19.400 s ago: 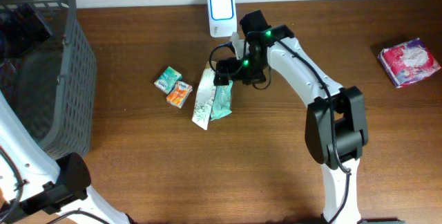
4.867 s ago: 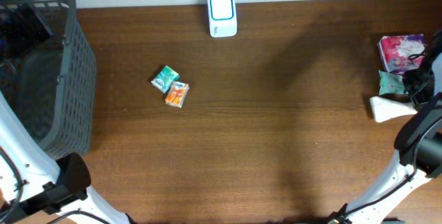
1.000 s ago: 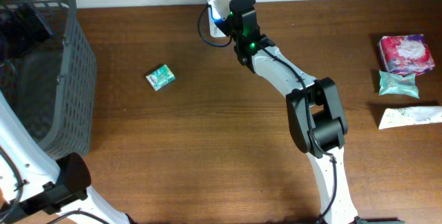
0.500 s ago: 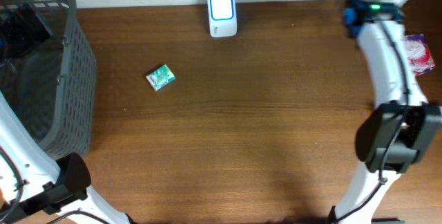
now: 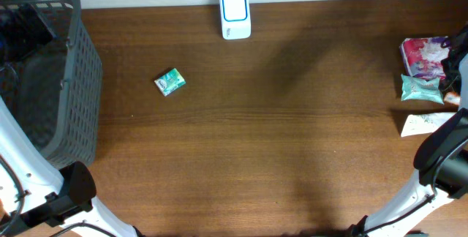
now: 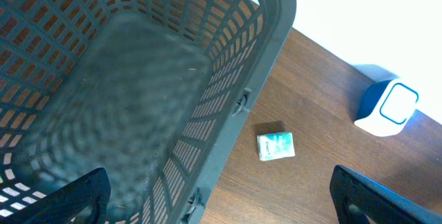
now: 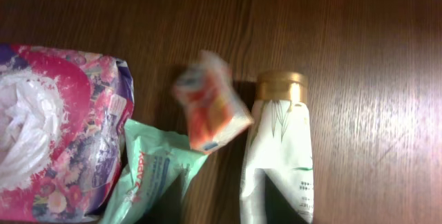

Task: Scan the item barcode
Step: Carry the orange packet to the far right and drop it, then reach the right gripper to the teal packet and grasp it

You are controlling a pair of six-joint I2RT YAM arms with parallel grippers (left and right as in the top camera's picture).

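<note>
A small orange packet (image 7: 210, 110) shows blurred in the right wrist view. It is free of my right gripper (image 7: 221, 209), just above the table between a green packet (image 7: 148, 175) and a white tube (image 7: 280, 155). My right gripper's dark fingertips stand apart at the bottom edge: open, holding nothing. The white scanner (image 5: 235, 15) with its blue-rimmed window stands at the back edge of the table. My left gripper (image 6: 222, 207) hangs wide open over the rim of the grey basket (image 6: 242, 99), empty.
A pink wipes pack (image 5: 424, 55), the green packet (image 5: 422, 88) and the white tube (image 5: 428, 123) lie together at the far right. Another green packet (image 5: 170, 82) lies alone left of centre. The grey basket (image 5: 80, 83) fills the left side. My right arm (image 5: 443, 153) stands at the right edge.
My right arm swung from the scanner across the back to the far right. Its jaws have parted and let the orange packet go over the pile. The left arm has not moved.
</note>
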